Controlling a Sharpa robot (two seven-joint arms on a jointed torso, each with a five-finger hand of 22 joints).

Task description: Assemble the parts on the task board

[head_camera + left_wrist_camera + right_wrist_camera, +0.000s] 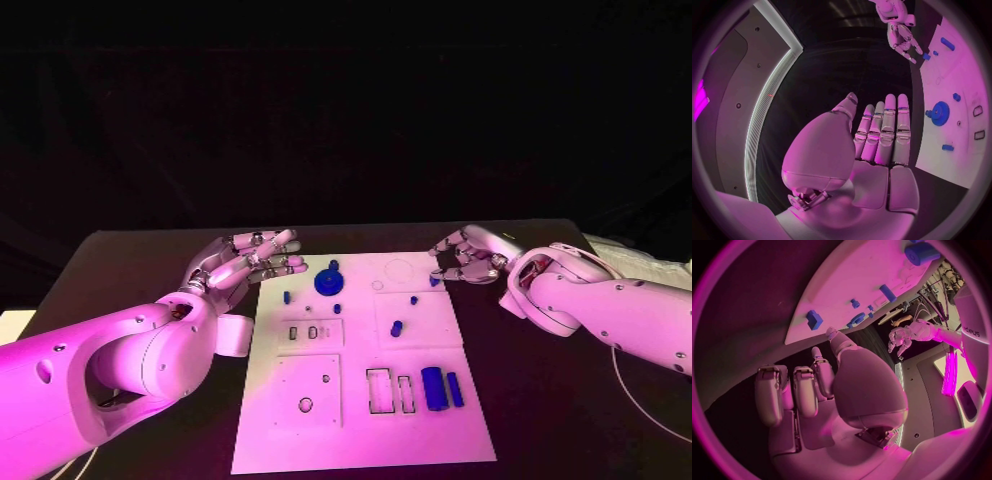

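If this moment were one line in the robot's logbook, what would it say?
left hand: open, beside task board | right hand: holds nothing, at board's far corner | blue gear: on board | assembly: not begun

1. The left hand (248, 258) hovers open just off the board's (281, 440) far left corner; bare black table (130, 270) lies around it.
2. The right hand (469, 258) sits at the far right corner, fingers curled, close to a small blue part (434, 281).
3. Between the hands, the blue gear (329, 283) stands up from the board's far end.
4. Two blue cylinders on their sides crowd the near right area; the near left of the board is flat.
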